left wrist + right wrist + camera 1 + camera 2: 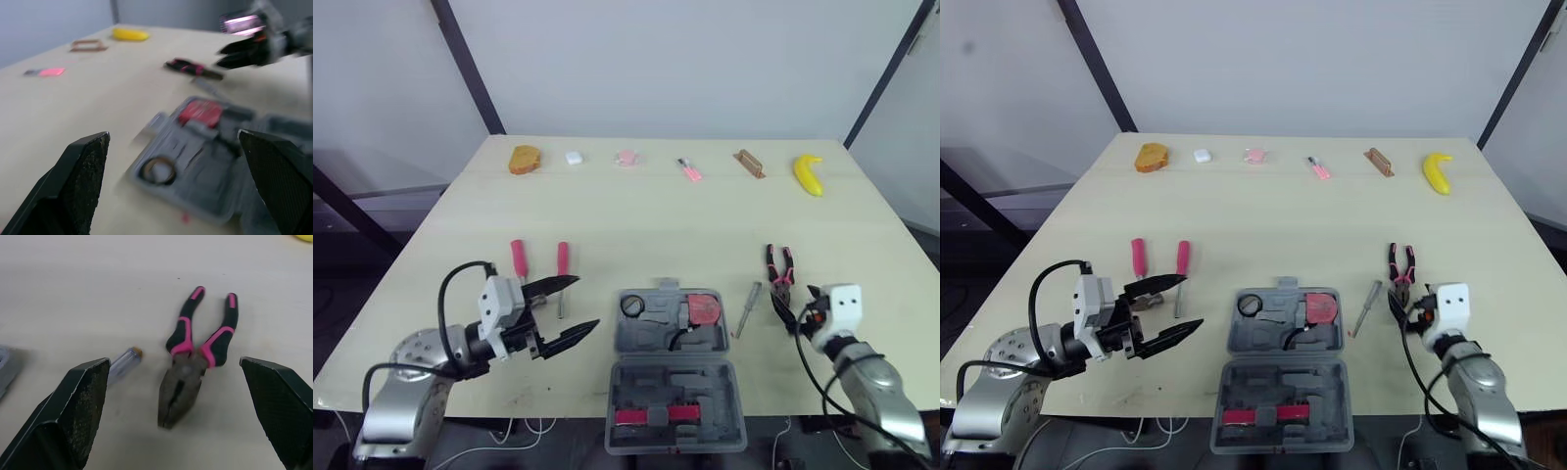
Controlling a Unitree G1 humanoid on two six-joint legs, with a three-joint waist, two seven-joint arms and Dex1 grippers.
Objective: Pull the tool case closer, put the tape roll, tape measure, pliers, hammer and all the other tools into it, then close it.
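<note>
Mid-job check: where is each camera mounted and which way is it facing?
Left and right eye views: on the head, facing forward and down over the table and open tool case; both arms show.
Left wrist view: looks along the left gripper, jaws open, across the case toward the right gripper.
Right wrist view: looks down past the right gripper's open jaws at the pliers.
Shared: all views catch the pliers.

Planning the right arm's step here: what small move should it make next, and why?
Probably lower the right gripper onto the pliers and close on them. The gripper is open, and the pliers lie flat on the table just ahead of it, outside the open tool case. A short descent looks enough for a grasp.
</note>
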